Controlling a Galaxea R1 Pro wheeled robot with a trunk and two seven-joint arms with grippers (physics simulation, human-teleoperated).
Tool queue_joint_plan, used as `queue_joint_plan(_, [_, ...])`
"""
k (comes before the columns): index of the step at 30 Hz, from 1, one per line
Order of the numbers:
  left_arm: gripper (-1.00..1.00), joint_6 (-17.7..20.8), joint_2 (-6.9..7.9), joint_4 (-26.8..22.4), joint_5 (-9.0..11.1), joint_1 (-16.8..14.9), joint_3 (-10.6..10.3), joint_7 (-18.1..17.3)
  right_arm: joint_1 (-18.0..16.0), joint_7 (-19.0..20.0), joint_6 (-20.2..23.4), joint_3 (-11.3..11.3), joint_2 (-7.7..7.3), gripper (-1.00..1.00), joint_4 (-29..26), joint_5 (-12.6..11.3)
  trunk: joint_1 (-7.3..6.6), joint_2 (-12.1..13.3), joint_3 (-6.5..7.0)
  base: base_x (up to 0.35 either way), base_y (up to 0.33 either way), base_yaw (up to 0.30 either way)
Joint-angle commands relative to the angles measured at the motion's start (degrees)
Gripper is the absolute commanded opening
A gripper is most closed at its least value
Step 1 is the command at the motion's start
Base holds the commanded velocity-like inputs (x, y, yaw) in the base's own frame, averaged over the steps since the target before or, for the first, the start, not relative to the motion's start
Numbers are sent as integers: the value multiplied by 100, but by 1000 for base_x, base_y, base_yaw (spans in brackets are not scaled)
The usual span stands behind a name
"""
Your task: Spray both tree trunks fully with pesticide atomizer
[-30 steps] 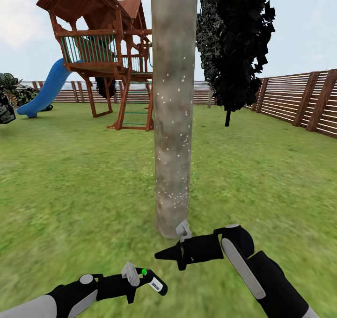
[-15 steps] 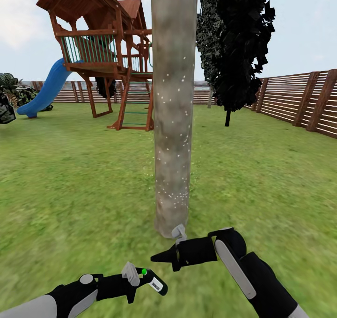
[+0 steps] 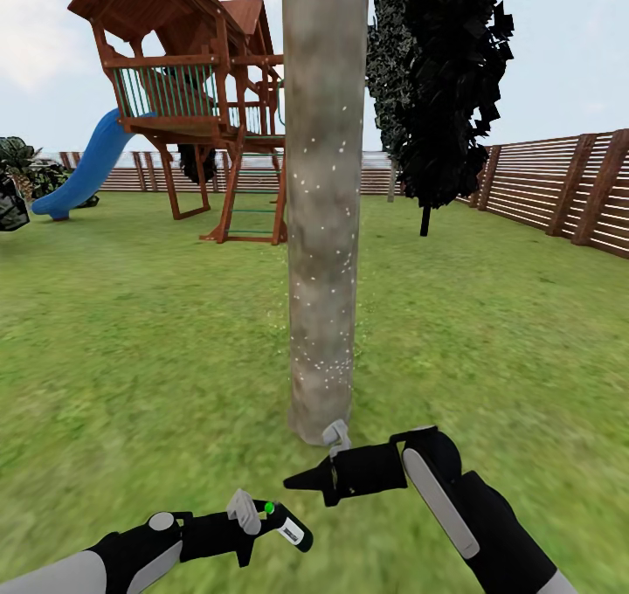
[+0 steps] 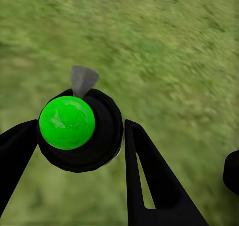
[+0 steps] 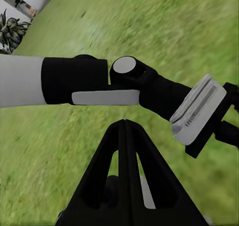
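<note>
A thick mottled grey-brown tree trunk (image 3: 323,227) rises from the lawn straight ahead, dotted with white pesticide specks (image 3: 319,367) that are densest near its base. My left gripper (image 3: 262,526) is low at the left, shut on the pesticide atomizer (image 3: 288,529), a small black item with a white label and a green dot. In the left wrist view the atomizer (image 4: 74,128) sits between the two black fingers of the left gripper (image 4: 79,127). My right gripper (image 3: 297,480) is shut and empty, just in front of the trunk's foot and pointing left. Its closed fingers (image 5: 123,136) face my left forearm (image 5: 74,81).
A wooden play tower (image 3: 192,79) with a blue slide (image 3: 83,175) stands behind the trunk to the left. A thin-trunked black-leaved tree (image 3: 445,79) stands to the right, and a slatted brown fence (image 3: 559,183) runs along the right and back. Green lawn (image 3: 131,341) stretches on both sides.
The right arm has shifted slightly down and to the left, closer to the left gripper. The left arm, the atomizer and the trunk look unchanged.
</note>
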Motion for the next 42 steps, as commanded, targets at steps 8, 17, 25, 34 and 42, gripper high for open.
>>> queue_joint_plan(8, [-100, -28, 4, -6, 56, -9, -45, -1, 1, 28, 18, 10, 17, -100, 184, -4, -1, -3, -6, 0, 0, 0])
queue_joint_plan(17, [-100, -28, 3, -7, 52, -9, -45, -4, 4, 30, 18, 22, 35, -100, 389, -31, -1, -3, -6, 0, 0, 0])
queue_joint_plan(25, [-100, -28, 2, -7, 52, -9, -45, -7, 9, 30, 18, -53, 35, -100, 595, -38, -1, -3, -6, 0, 0, 0])
queue_joint_plan(34, [-100, -28, -5, -5, 52, -9, -47, -8, 10, 20, 18, -55, 36, -100, 784, -29, -1, -3, -6, 0, 0, 0])
queue_joint_plan(42, [-100, -28, -5, -7, 52, -9, -47, -7, 8, -32, 18, -75, 38, -100, 969, -24, -1, -3, -6, 0, 0, 0])
